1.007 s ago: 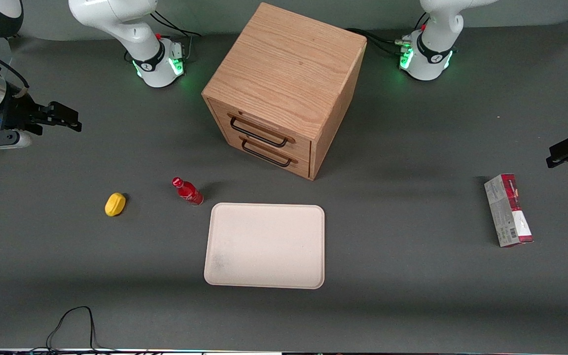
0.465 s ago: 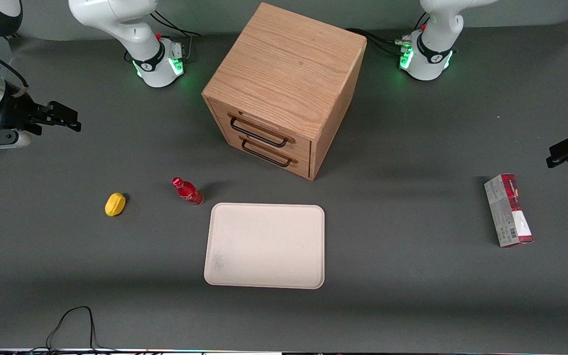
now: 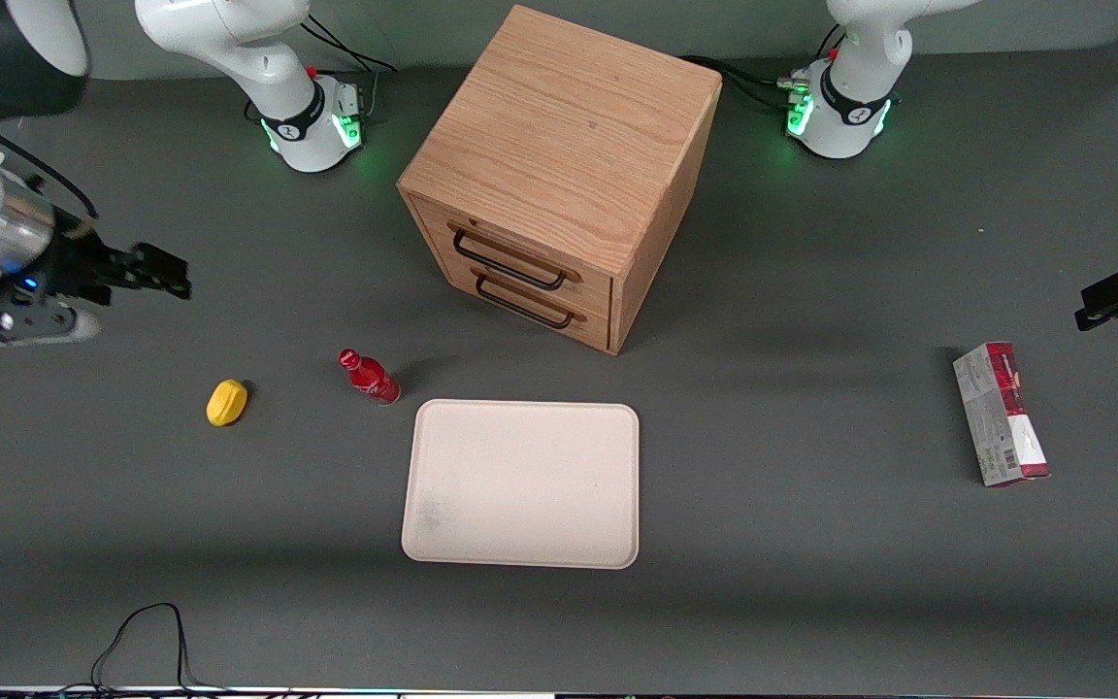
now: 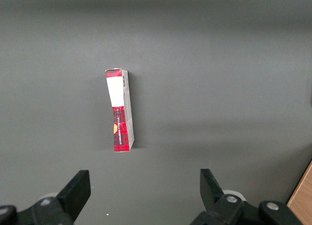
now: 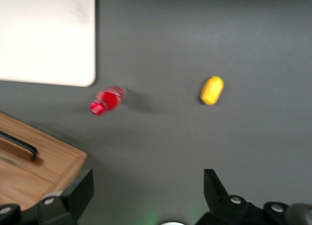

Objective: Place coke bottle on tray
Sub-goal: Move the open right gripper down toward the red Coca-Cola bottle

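My fingers (image 3: 163, 275) hung high over the working arm's end of the bench (image 3: 811, 602). They were spread wide apart and held nothing. In my wrist view, the two black fingers (image 5: 73, 193) stood far from each other with bare bench between them.

The yellow lump (image 3: 226, 402) lay on the bench, nearer to the front camera than my fingers. My wrist view showed the yellow lump (image 5: 211, 90) too, lying alone.

Next came the coke bottle (image 3: 369, 377). It was small, red and shiny, with a red cap. It stood on the bench between the yellow lump and the tray, close to the tray's corner but not touching it. It was not on the tray. From my wrist, the coke bottle (image 5: 106, 100) looked blurry, just beside the tray's (image 5: 44, 40) rounded corner.

The tray (image 3: 520, 483) was big, flat and cream. It lay on the bench with nothing on it.

The wooden cabinet (image 3: 559, 175) stood farther from the front camera than the tray. It had two drawers with dark handles, and both were shut.

Far off, toward the parked arm's end of the bench, lay a red and grey carton (image 3: 1000, 414). The other wrist view showed the carton (image 4: 119, 109) lying flat by itself.
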`<state>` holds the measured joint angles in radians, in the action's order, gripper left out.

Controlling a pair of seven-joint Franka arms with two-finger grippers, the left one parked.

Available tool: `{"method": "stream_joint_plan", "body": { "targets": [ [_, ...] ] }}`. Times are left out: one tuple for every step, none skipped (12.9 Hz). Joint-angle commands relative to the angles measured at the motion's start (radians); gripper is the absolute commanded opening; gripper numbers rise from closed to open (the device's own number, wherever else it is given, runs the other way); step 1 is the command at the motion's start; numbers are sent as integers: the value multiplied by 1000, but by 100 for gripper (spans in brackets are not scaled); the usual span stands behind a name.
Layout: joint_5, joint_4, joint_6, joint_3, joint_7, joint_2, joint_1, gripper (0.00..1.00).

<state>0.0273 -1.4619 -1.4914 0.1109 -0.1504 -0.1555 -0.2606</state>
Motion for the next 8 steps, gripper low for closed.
{"method": "stream_joint_plan", "body": {
  "targets": [
    [37,245,56,-57,-200,-197,-28,100],
    [36,296,56,-83,-262,-240,-35,100],
    [36,322,56,-108,-297,-268,-35,100],
    [37,321,56,-112,-302,-271,-35,100],
    [37,316,56,-112,-301,-268,-32,100],
    [37,304,56,-112,-296,-265,-37,100],
    [36,276,53,-112,-291,-262,-40,100],
    [36,253,48,-112,-290,-259,-49,100]
  ]
}}
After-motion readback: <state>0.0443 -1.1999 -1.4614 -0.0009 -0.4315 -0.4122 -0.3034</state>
